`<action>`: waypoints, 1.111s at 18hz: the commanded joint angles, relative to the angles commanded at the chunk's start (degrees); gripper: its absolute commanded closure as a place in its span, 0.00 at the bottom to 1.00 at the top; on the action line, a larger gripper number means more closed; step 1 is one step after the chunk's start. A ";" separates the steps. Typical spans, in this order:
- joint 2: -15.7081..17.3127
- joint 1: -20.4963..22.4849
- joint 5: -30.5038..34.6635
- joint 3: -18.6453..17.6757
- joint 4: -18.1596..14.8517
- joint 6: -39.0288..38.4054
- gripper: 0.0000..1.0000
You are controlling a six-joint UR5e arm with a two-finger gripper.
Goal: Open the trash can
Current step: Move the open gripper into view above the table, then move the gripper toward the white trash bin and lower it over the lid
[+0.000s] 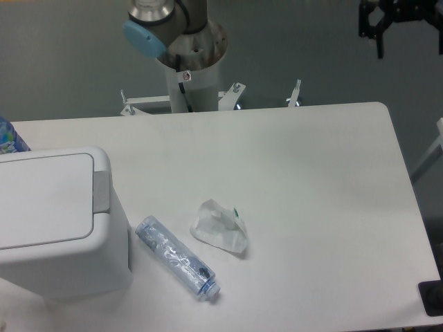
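Gripper partly in frame, arm base [187,41] at far table edge, trash can [55,221] closed.

Only the arm's base column [188,83] and a grey joint with a blue cap [144,36] show at 12 o'clock; the pincer is partly in sight at the top right.

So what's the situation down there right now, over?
Gripper partly in view at the top right, the arm's base showing. Large white plastic trash can lid shut, grey tab untouched. Clear plastic bottle and crumpled clear wrapper lie beside it.
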 joint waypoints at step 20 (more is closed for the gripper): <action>-2.02 -26.54 -0.79 -1.32 1.57 -52.18 0.00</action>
